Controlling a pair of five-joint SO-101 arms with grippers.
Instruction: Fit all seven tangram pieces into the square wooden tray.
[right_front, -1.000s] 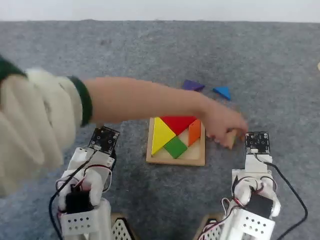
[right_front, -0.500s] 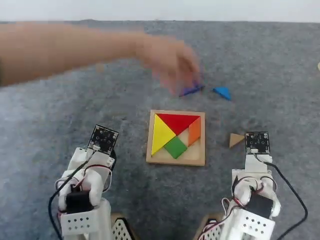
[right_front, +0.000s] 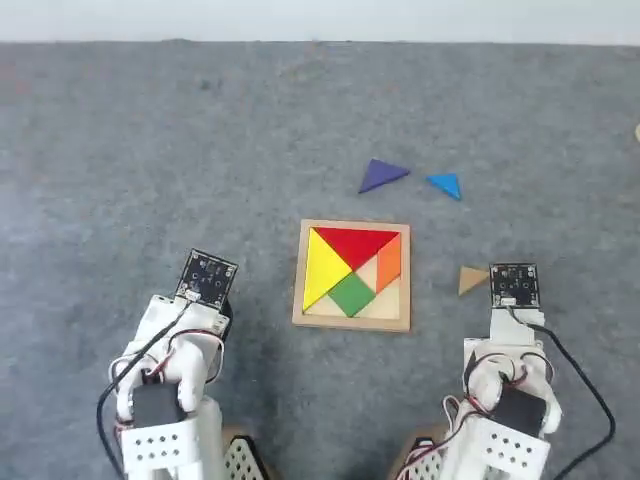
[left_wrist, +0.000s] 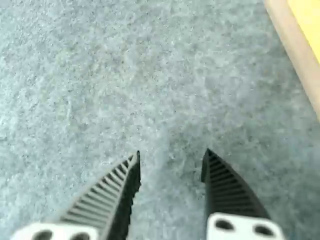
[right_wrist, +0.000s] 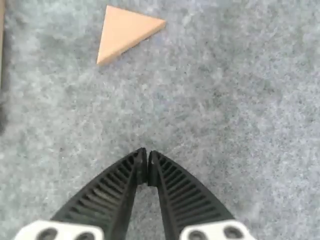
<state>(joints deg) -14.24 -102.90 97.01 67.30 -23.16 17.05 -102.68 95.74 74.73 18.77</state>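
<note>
1 purple pc (right_front: 381, 176), tip rightward

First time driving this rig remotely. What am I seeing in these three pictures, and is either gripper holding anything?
Two small robot arms sit side by side on a grey carpeted table. The high view looks down on both; each other picture comes from a camera on one arm's wrist. The square wooden tray holds a yellow triangle, red triangle, orange piece and green square. Outside it lie a purple triangle, a blue triangle and a tan wooden triangle. The left gripper is open, the right gripper shut; both hold nothing.
</note>
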